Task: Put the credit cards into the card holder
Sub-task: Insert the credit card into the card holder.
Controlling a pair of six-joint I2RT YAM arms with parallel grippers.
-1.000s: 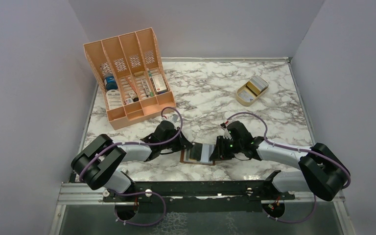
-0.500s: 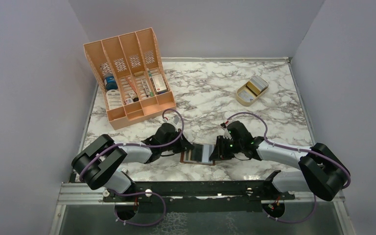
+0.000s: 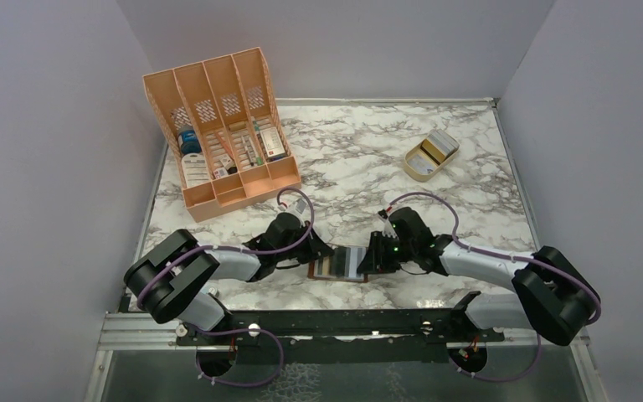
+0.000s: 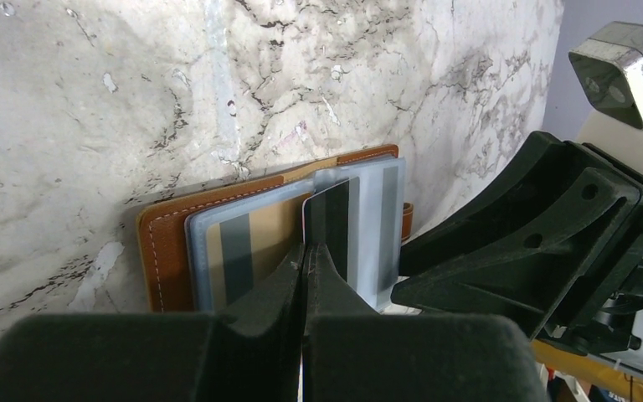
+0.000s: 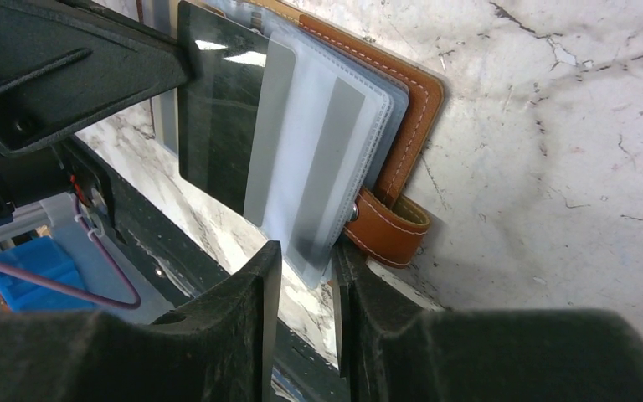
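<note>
Two arms reached in over the white, grey-veined marble table (image 3: 368, 151) and met near its front edge. The biggest item I saw was the orange slotted plastic organiser (image 3: 218, 126) in the back left corner, with small boxes and bottles in its compartments. A small tan wooden tray (image 3: 429, 155) sat back right, well apart from everything else; its contents were too small to name. Between the arms lay the brown leather booklet-style card holder (image 4: 163, 243), open flat on the table. Its clear bluish plastic sleeves (image 5: 318, 142) fanned up from it, and the brown snap tab (image 5: 389, 226) stuck out on the side nearest the right arm. The left gripper (image 4: 306, 251) was clenched tight, fingertips pinching the edge of one dark striped plastic credit card (image 4: 335, 218). That card stood over the open holder among the sleeves, and one sleeve overlapped part of it in the right wrist view. The right gripper (image 5: 306, 255) had its jaws apart with a sleeve corner hanging in the gap. I couldn't tell if either finger touched it. Other striped cards showed through the sleeves.
</note>
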